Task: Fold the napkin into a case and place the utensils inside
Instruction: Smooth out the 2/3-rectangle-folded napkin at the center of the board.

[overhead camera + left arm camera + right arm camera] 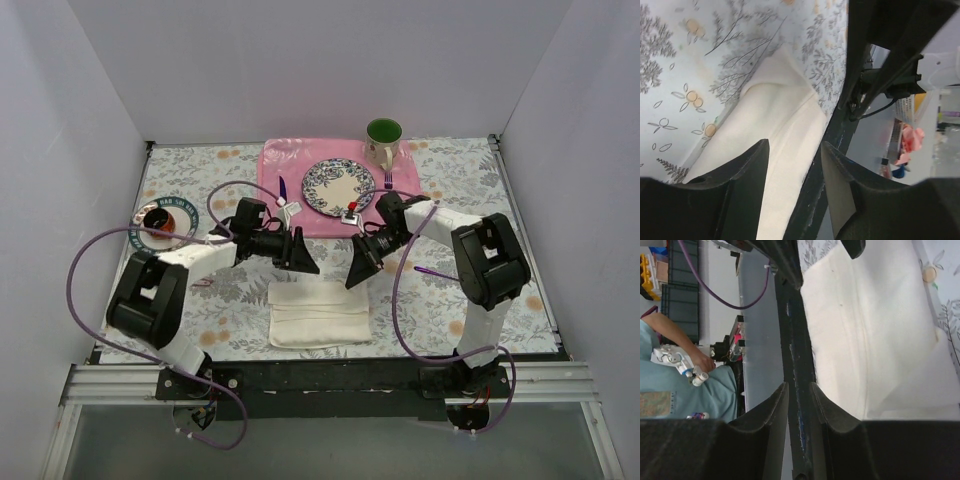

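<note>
Seen from above, two white robot arms reach in over a floral tablecloth (480, 190). The napkin (320, 314) lies between them, near the front edge of the table. It is a cream cloth already folded into a layered, wide rectangle, with creases running along its length.

My left gripper (303, 255) hovers just above the napkin's far left edge. In its wrist view the jaws stand about half open with nothing between them, and the cloth (780, 115) shows through the gap.

My right gripper (358, 268) hangs over the far right edge. Its jaws are set closer together, a narrow gap holding nothing, and the napkin (875, 330) lies to one side of the fingers.

I judge the folding step to be in hand. The cloth is not yet a narrow pocket, and no utensil is in it. A thin purple piece (432, 270) lies on the table by my right arm. It is probably one of the utensils, though it is too small to tell for sure.

Further back sit a pink placemat (285, 160), a patterned plate (337, 187) and a green mug (383, 138).

The next move calls for both grippers to come down, pinch the far edge at matching points and bring it over evenly, so the layers stay square.
</note>
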You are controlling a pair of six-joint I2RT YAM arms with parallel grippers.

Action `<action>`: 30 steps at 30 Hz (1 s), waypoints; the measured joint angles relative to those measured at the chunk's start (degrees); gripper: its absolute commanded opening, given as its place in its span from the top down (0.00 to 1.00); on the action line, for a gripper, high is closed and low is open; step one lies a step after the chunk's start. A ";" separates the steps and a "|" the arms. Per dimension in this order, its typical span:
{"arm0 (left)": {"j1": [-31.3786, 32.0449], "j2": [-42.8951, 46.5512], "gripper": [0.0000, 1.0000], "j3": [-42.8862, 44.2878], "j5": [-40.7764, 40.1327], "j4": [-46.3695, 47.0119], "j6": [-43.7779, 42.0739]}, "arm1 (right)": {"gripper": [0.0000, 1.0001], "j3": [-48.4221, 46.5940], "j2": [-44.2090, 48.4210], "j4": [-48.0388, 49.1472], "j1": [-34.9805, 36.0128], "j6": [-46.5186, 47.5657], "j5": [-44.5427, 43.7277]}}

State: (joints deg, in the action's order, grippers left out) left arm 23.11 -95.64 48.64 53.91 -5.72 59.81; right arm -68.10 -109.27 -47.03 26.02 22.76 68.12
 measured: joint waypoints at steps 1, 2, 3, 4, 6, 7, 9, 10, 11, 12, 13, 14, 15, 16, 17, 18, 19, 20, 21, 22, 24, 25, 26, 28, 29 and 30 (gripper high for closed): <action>0.00 2.71 0.54 0.02 0.00 -0.57 -1.18 | 0.69 -0.61 0.94 -0.50 0.09 -0.17 0.46; 0.02 5.75 0.54 0.04 -0.07 -1.16 -2.38 | 0.69 -1.22 1.92 -0.74 0.37 -0.55 1.14; 0.00 7.54 0.53 0.04 -0.15 -1.70 -3.10 | 0.69 -1.64 2.58 -0.70 0.48 -1.14 1.62; 0.02 9.40 0.53 0.04 -0.17 -2.29 -3.82 | 0.69 -1.92 3.02 -0.44 0.72 -2.16 1.90; 0.26 11.30 0.53 -0.24 -0.33 -3.06 -4.83 | 0.69 -2.03 3.50 2.10 1.57 -5.20 2.27; 0.48 11.50 0.54 -0.57 -0.55 -3.48 -5.05 | 0.69 -2.01 3.50 3.78 1.92 -6.71 2.08; 1.14 10.73 0.54 -1.60 -1.07 -4.37 -5.22 | 0.69 -1.99 3.04 6.97 2.58 -9.55 1.07; 1.44 10.05 0.54 -2.14 -1.27 -4.68 -5.20 | 0.69 -1.99 2.67 8.09 2.75 -10.43 0.59; 1.84 9.11 0.54 -2.82 -1.60 -5.09 -5.22 | 0.69 -1.99 1.97 9.27 2.89 -11.15 -0.04; 2.19 8.04 0.54 -3.52 -1.92 -5.49 -5.22 | 0.69 -1.99 1.07 9.99 2.89 -11.45 -0.44; 2.40 6.91 0.55 -4.17 -2.19 -5.95 -5.22 | 0.69 -1.99 -0.13 10.43 2.86 -11.58 -0.85; 2.60 5.70 0.55 -4.66 -2.40 -6.54 -5.22 | 0.69 -1.99 -1.60 10.64 2.89 -11.61 -1.33; 2.84 4.09 0.55 -4.92 -2.60 -7.08 -5.22 | 0.69 -1.92 -3.08 10.84 2.86 -11.47 -2.03; 2.91 2.93 0.55 -4.98 -2.86 -7.32 -5.22 | 0.69 -1.75 -4.39 10.99 2.86 -11.30 -2.71; 2.97 1.57 0.55 -4.98 -3.08 -7.54 -5.18 | 0.70 -1.51 -5.49 11.10 2.86 -10.99 -3.45; 2.95 0.33 0.55 -4.98 -3.43 -7.56 -5.11 | 0.70 -1.18 -6.51 11.06 2.86 -10.67 -4.17; 2.95 -0.61 0.55 -4.98 -3.61 -7.58 -4.94 | 0.70 -0.90 -7.21 11.08 2.86 -10.45 -4.83; 2.91 -1.73 0.55 -4.96 -3.43 -7.39 -4.55 | 0.71 -0.63 -7.89 11.10 2.86 -10.25 -5.44; 2.84 -2.40 0.55 -4.85 -3.08 -7.19 -4.28 | 0.71 -0.59 -8.61 11.15 2.86 -10.08 -6.14; 2.60 -3.10 0.55 -4.50 -2.54 -7.13 -3.91 | 0.71 -0.59 -9.33 11.39 2.82 -9.88 -6.91; 2.16 -4.24 0.55 -3.69 -1.84 -7.15 -3.23 | 0.71 -0.61 -10.58 11.72 2.64 -9.60 -8.04; 1.84 -4.72 0.55 -3.37 -1.64 -7.15 -2.95 | 0.71 -0.85 -11.17 11.45 2.47 -9.55 -7.93; 1.51 -5.25 0.55 -2.97 -1.40 -7.17 -2.73 | 0.71 -1.31 -11.63 11.10 2.29 -9.51 -7.80; 0.31 -6.64 0.55 -1.95 -0.79 -7.17 -2.25 | 0.71 -2.51 -12.28 10.51 1.86 -9.27 -7.80; -0.39 -7.21 0.55 -1.46 -0.61 -7.13 -2.12 | 0.71 -3.28 -12.61 10.19 1.62 -9.05 -7.91; -1.25 -7.80 0.53 -0.83 -0.26 -7.13 -2.12 | 0.71 -4.24 -13.00 9.86 1.36 -8.87 -8.04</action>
State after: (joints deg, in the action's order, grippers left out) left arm 21.87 -103.44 47.81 53.65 -12.84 57.69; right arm -72.34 -122.28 -37.17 27.38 13.89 60.07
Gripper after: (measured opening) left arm 0.445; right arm 0.293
